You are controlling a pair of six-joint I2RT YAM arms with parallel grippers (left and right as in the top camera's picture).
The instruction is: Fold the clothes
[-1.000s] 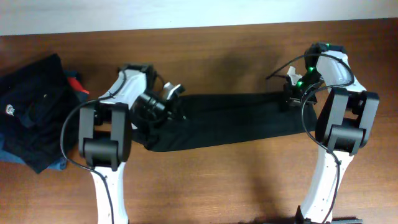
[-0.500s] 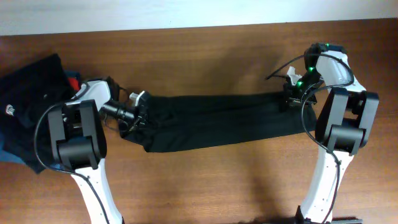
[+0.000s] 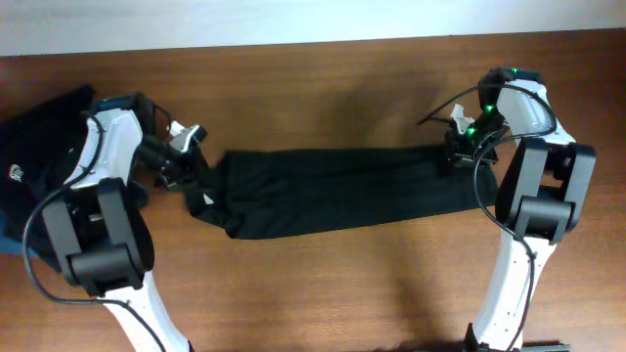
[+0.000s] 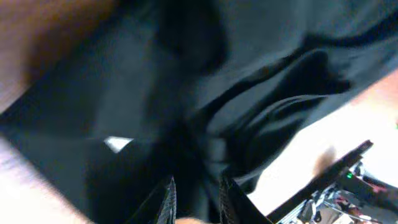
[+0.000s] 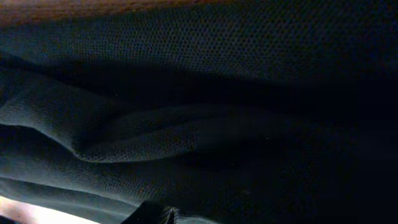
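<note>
A black shirt (image 3: pixel 333 191) lies stretched in a long folded band across the wooden table. My left gripper (image 3: pixel 189 164) is opening at its left end, and a small white tag (image 3: pixel 207 198) shows close by. In the left wrist view the fingers (image 4: pixel 198 199) stand apart over dark cloth (image 4: pixel 155 93). My right gripper (image 3: pixel 456 149) is part open at the shirt's right end. The right wrist view is filled by the black knit fabric (image 5: pixel 205 74), with only one fingertip (image 5: pixel 160 214) showing at the bottom edge.
A pile of other black clothes (image 3: pixel 44 186) with a small white logo (image 3: pixel 17 173) lies at the table's left edge, just left of my left arm. A bit of blue cloth (image 3: pixel 10 240) shows under it. A white wall borders the table's far edge.
My left gripper has moved left toward the pile with the shirt's left end in it, drawing the band out longer. The right arm has not moved.
</note>
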